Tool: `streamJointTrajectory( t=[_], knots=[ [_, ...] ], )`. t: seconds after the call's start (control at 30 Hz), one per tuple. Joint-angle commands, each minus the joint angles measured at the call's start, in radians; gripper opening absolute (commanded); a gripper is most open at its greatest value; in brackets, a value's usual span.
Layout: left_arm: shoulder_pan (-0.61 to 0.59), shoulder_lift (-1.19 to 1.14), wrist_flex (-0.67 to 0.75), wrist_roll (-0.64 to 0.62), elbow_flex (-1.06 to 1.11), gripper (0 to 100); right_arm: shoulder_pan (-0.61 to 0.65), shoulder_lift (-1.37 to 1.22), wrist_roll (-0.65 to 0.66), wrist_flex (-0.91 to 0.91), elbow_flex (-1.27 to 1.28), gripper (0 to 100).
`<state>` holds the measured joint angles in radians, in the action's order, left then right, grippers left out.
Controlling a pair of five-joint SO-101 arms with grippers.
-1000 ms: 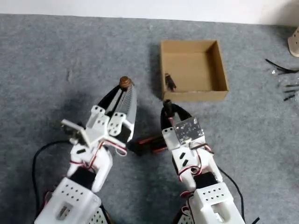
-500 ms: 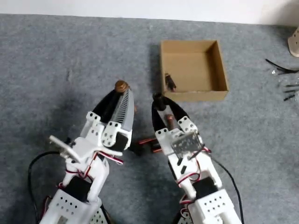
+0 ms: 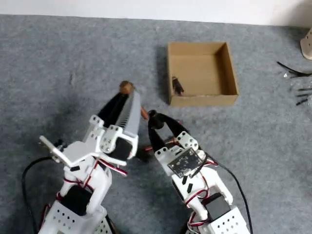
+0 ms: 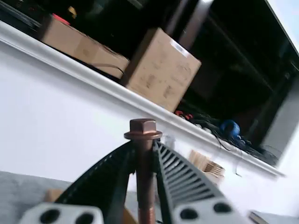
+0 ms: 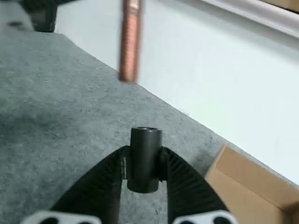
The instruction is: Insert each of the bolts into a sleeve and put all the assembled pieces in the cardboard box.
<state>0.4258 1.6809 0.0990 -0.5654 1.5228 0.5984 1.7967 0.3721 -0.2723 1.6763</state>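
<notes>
Below a white wall (image 3: 97, 7) at the top edge, grey carpet (image 3: 44, 63) spreads. The left gripper (image 3: 129, 95) is closed on a bolt (image 4: 143, 135), the right gripper (image 5: 144, 154) on a sleeve (image 5: 145, 140).

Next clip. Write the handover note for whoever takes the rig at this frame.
Left gripper: shut on a copper bolt, head up.
Right gripper: shut on a black sleeve, upright, open end up.
The bolt's tip hangs above the sleeve, not in it.
Done: one dark piece lies in the cardboard box.
Left to do: seat this bolt in the sleeve, then box the pair.
</notes>
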Motion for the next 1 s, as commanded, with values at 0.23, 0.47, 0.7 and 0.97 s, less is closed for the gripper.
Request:
streamJointTrajectory(
  t=[0.23,0.47,0.7,0.97],
  knots=[
    [0.081,0.018,-0.084,0.000,-0.022,1,0.007,0.004,0.014,-0.002,0.153,0.5],
    [0.012,0.005,-0.081,0.000,-0.016,1,0.010,0.004,0.014,-0.002,0.153,0.5],
    [0.018,0.004,0.124,0.100,0.079,1,0.013,0.004,0.014,-0.002,0.153,0.5],
    [0.012,-0.030,0.138,0.107,0.077,1,0.015,0.004,0.014,-0.002,0.153,0.5]
  ],
)
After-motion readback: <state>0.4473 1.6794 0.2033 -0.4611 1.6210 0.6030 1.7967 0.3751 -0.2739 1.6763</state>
